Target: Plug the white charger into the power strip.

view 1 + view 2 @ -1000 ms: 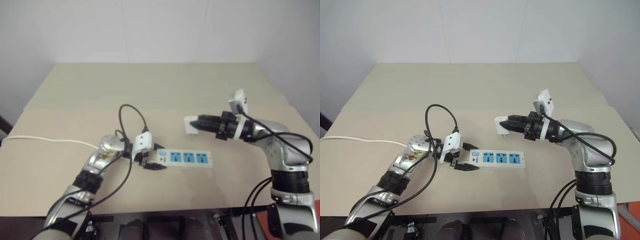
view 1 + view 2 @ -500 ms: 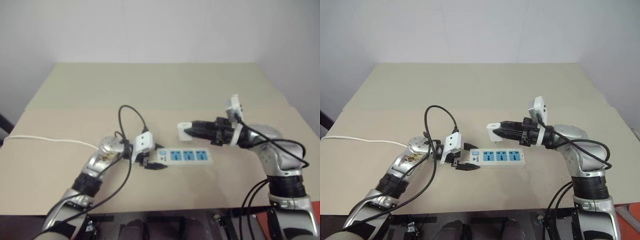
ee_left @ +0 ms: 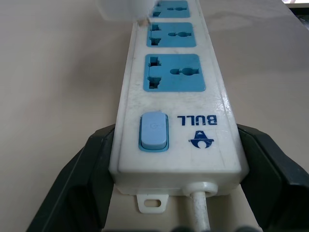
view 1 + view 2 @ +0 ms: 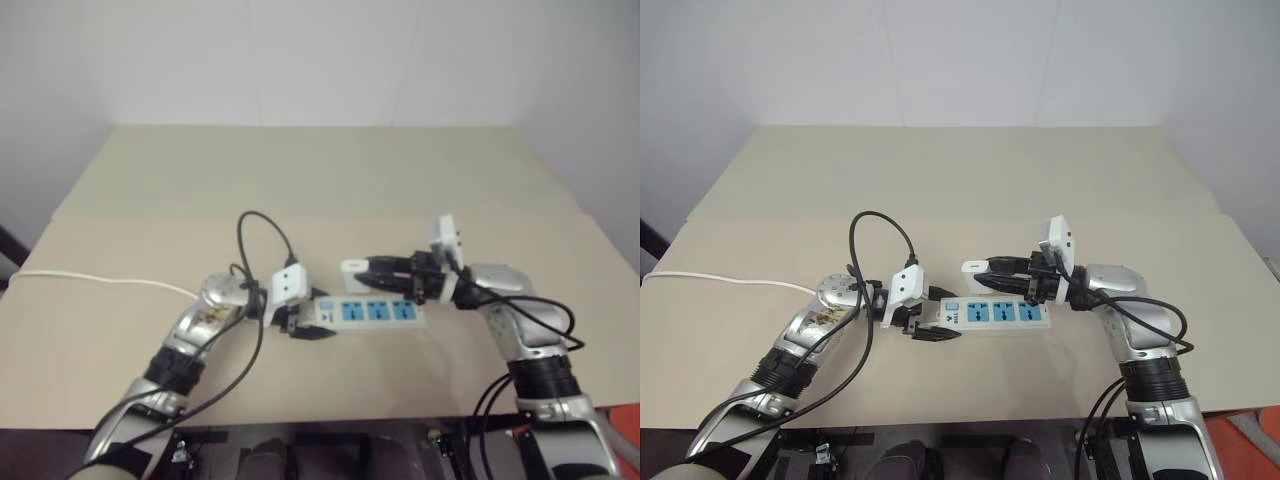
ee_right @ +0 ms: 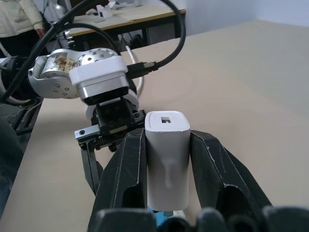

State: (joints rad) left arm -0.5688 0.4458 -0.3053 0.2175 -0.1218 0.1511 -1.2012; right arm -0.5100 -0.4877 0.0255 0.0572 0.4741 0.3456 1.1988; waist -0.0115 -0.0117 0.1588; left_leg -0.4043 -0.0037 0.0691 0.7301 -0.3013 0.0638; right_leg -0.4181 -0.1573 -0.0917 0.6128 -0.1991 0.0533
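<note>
While clamped on the switch end of the power strip (image 4: 1000,314), closed left gripper (image 4: 932,322) low over the beige table (image 4: 940,170), black fingers (image 3: 94,166) pressed against the two long edges of the white bar, just beside the pale blue switch (image 3: 153,130). Flat on the table near its front middle, power strip lying crosswise, three blue sockets (image 3: 175,72) facing up and uncovered, white cord (image 3: 202,212) leaving the held end between the fingers. To the robot's left, further white cord (image 4: 720,281) trailing across the table toward its edge. Above the left wrist, loop of black cable (image 4: 880,225) arching over the tabletop. From the robot's right side, right gripper (image 4: 992,272) reaching roughly level toward the left, shut tight on the white charger (image 5: 167,154), one black finger (image 5: 130,169) flat on each side face of the small rounded block. Charger held just above the far edge of the strip, near the sockets closest to the switch, seated in none of them. Contact between charger and strip: cannot tell. Note in the right wrist view the charger's top face with its small square recess, and beyond it the left wrist's white camera box (image 5: 99,77).
</note>
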